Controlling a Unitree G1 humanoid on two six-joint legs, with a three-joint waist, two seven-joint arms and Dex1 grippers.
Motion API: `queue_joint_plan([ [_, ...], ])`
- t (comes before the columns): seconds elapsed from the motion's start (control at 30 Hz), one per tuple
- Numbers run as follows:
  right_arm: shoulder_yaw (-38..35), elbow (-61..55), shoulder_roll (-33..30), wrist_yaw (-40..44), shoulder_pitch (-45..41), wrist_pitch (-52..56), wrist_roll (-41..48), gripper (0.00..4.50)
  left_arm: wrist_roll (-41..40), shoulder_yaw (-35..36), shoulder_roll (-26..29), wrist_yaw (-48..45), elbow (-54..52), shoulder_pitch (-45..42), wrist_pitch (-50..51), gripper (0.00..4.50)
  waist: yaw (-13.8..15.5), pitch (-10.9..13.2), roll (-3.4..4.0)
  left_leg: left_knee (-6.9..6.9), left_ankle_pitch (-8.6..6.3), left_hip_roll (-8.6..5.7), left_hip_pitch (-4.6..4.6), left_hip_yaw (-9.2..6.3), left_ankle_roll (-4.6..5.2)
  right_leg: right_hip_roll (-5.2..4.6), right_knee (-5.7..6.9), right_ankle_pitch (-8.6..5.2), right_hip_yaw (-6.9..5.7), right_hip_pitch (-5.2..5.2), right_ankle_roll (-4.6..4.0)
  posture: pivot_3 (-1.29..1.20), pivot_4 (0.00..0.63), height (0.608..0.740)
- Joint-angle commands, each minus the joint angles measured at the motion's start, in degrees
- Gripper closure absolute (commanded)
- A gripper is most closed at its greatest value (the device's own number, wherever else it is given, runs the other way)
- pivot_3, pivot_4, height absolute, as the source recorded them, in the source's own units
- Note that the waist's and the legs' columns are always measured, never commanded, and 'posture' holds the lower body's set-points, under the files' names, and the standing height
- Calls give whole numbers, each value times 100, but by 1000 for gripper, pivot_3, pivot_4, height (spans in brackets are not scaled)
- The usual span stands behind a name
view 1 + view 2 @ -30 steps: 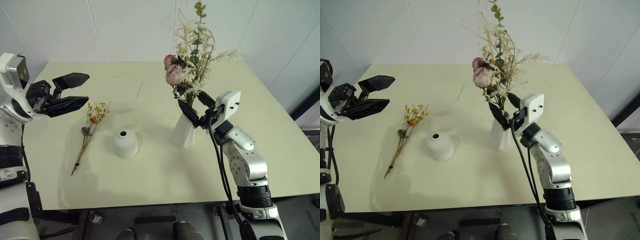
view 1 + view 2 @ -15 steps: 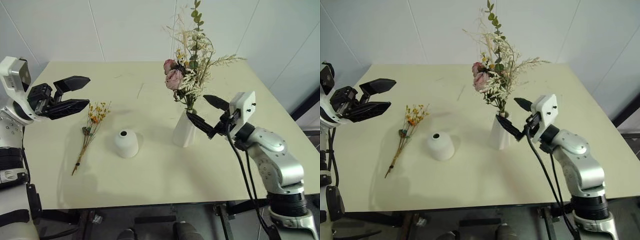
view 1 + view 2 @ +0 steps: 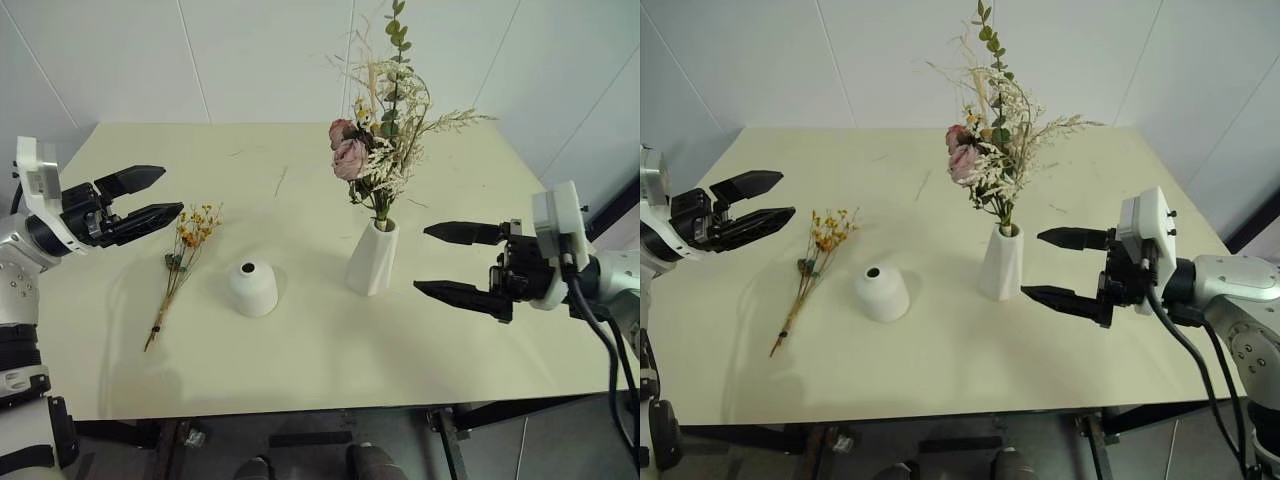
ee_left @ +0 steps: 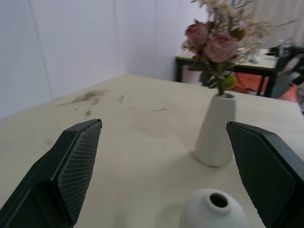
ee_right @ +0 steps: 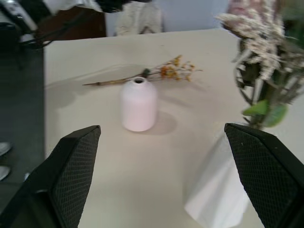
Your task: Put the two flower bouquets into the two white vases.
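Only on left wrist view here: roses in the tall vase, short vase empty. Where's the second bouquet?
Observer: The slim yellow bouquet lies flat on the table, to the robot's left of the short vase, not touching it.
Operator: Left gripper near it?
Observer: The left gripper hangs just left of the blooms, above the table, jaws open, nothing held.
Operator: Right arm in the way?
Observer: No. The right gripper sits to the right of the tall vase, clear of it, jaws open and empty.
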Motion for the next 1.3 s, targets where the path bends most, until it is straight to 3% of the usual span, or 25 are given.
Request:
queue_joint_plan([
  [0.03, -168, 51, -156, 200, -263, -88, 170, 64, 193, 241, 7, 914, -581, 324, 204, 0, -7, 0, 0, 1, 0, 0, 0, 1, 0, 0, 0, 0, 1, 0, 1, 0, 150, 740],
  [0.2, -175, 264, -37, 322, -642, -6, 552, 64, 441, 106, 112, 1841, -1203, 912, 934, 0, -6, 0, -1, 0, -1, 1, 2, 2, -1, -1, 0, 1, 2, 0, 1, 0, 150, 740],
  [0.53, 62, 633, -267, 707, -840, -24, 328, 64, 904, -585, 326, 3043, -1635, 1201, 3056, 0, 54, 2, -3, 0, -7, 1, 0, 3, -6, 0, -7, 0, 2, -1, -1, 0, 150, 740],
  [0.7, 49, 691, -302, 843, -803, -18, 280, 64, 1145, -1075, 460, 3206, -1530, 978, 3723, 0, 80, 2, -3, -1, -9, 1, 1, 3, -10, 1, -7, -1, 2, -3, -2, 0, 150, 740],
  [0.87, 0, 726, -379, 951, -669, -53, 210, 64, 1227, -1440, 453, 2930, -1486, 841, 3709, 0, 131, 2, -3, 0, -14, 1, 0, 3, -17, 1, -11, -2, 1, -3, -3, 0, 150, 740],
  [0.97, -22, 723, -383, 933, -640, -60, 186, 0, 1464, -1694, 434, 2957, -1270, 743, 3609, 628, 130, 2, -2, 0, -15, 1, 0, 7, -19, 0, -16, -2, 2, -3, -4, 0, 150, 740],
  [1.3, -105, 677, -354, 858, -542, -74, 125, 0, 1690, -1723, 299, 3070, -832, 362, 3633, 3803, 141, 2, -3, 1, -16, 1, -1, 7, -18, 0, -15, -2, 1, -3, -3, 0, 150, 740],
])
